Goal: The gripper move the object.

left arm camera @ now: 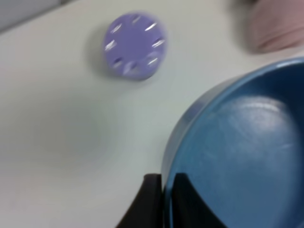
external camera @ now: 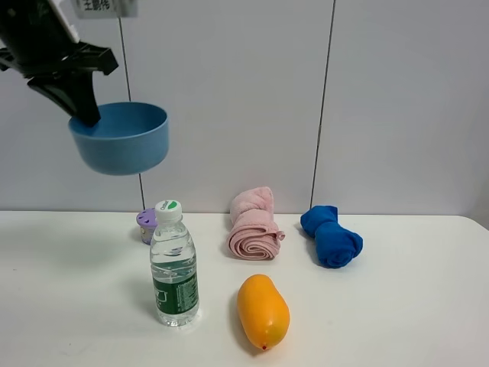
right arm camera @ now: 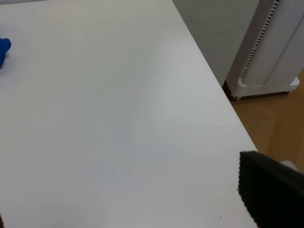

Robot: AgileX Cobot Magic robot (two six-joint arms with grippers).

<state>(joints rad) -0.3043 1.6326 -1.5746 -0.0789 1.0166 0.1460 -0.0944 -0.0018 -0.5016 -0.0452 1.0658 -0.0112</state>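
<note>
Two black fingers of the left gripper are closed on the rim of the blue bowl, one inside, one outside, high above the table

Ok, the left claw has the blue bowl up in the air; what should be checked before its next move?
1. Grip: the left claw pinches the bowl by its rim, one finger inside, one outside: ok.
2. Bowl clear of the table: ok.
3. Bowl empty: ok.
4. Straight-down path: the purple jar and the bottle stand close to it: not ok.
5. Set-down spot: nothing marks one: cannot tell.
</note>
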